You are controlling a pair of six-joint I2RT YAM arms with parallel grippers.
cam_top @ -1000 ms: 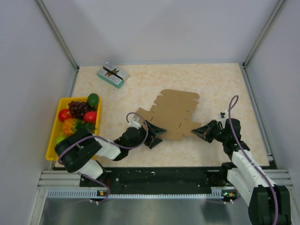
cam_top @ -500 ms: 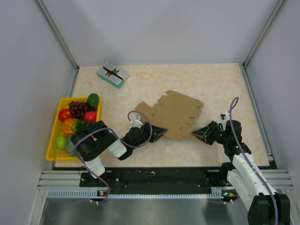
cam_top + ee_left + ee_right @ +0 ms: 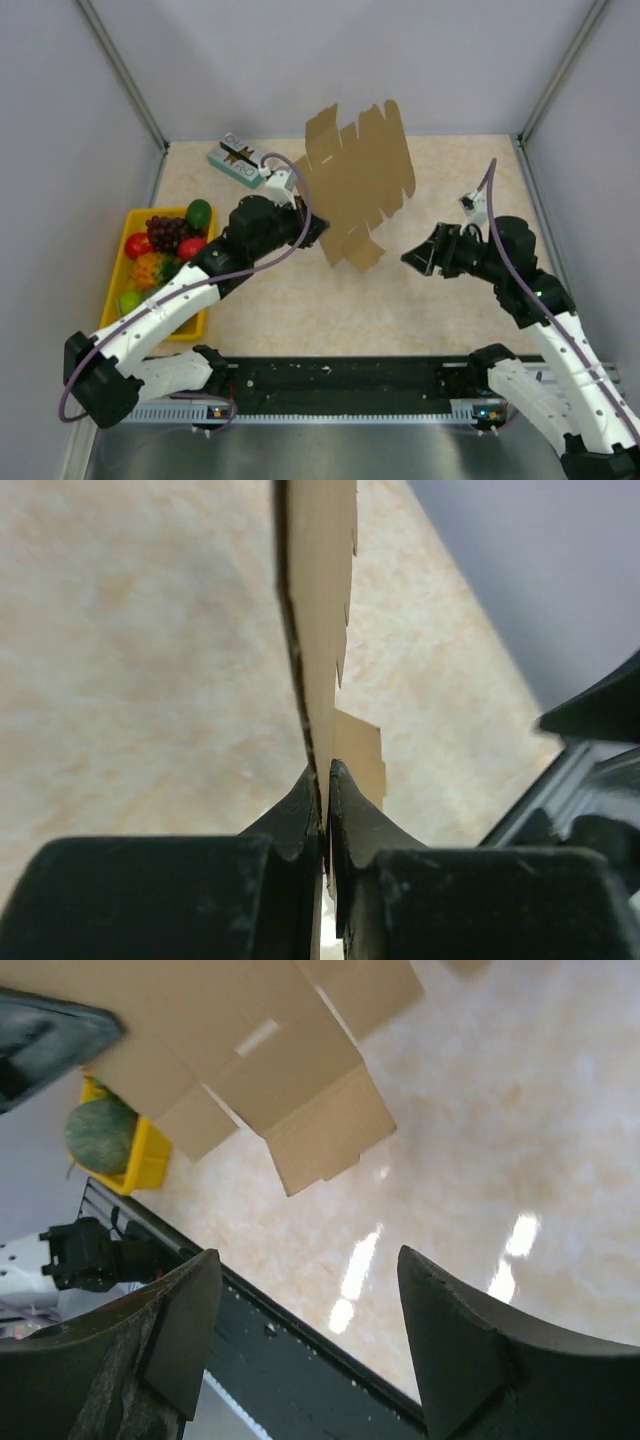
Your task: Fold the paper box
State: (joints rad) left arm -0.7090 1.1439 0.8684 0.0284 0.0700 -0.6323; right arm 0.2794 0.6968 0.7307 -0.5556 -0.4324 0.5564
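The paper box is a flat brown cardboard sheet with tabs, held up in the air above the table and tilted nearly upright. My left gripper is shut on its lower left edge; in the left wrist view the sheet runs edge-on out from between the pinched fingertips. My right gripper is open and holds nothing, hanging to the right of the sheet's lower corner, apart from it. The right wrist view shows the sheet's flaps above the spread gripper.
A yellow tray of toy fruit sits at the left edge of the table. A small teal-and-white printed box lies at the back left. Grey walls enclose the table. A black rail runs along the near edge.
My left gripper closed on the sheet and lifted it off the table to nearly upright. My right gripper let go, opened and rose almost straight up.
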